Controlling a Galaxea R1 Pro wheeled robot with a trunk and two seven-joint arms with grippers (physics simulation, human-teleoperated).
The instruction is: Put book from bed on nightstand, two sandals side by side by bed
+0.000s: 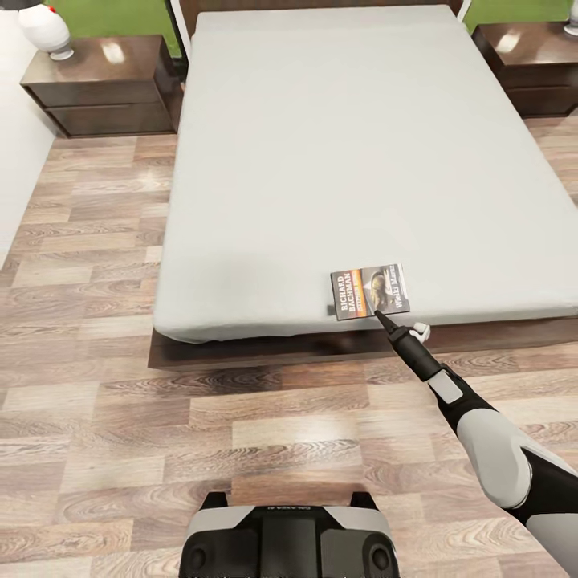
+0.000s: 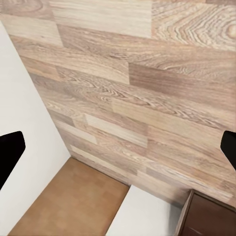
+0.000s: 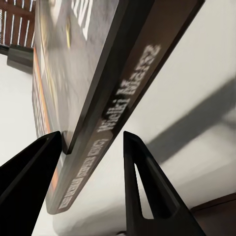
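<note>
The book (image 1: 371, 291), a thin dark paperback with an orange band and white lettering, lies near the front edge of the bed's pale mattress (image 1: 321, 160). My right gripper (image 1: 384, 319) reaches over the bed frame to the book's near edge. In the right wrist view its two dark fingers (image 3: 147, 191) stand close on either side of the book's edge (image 3: 105, 123), narrowed to its thickness. My left gripper (image 2: 118, 147) hangs open over the wood floor, empty. The two nightstands (image 1: 104, 84) (image 1: 530, 56) flank the head of the bed. The sandals are out of view.
A white lamp base (image 1: 46, 30) stands on the left nightstand. Wood-plank floor (image 1: 96, 385) lies left of and in front of the bed, and my base (image 1: 289, 542) stands on it. A white wall (image 1: 16, 144) runs along the left. A dark wooden corner (image 2: 209, 219) shows below my left gripper.
</note>
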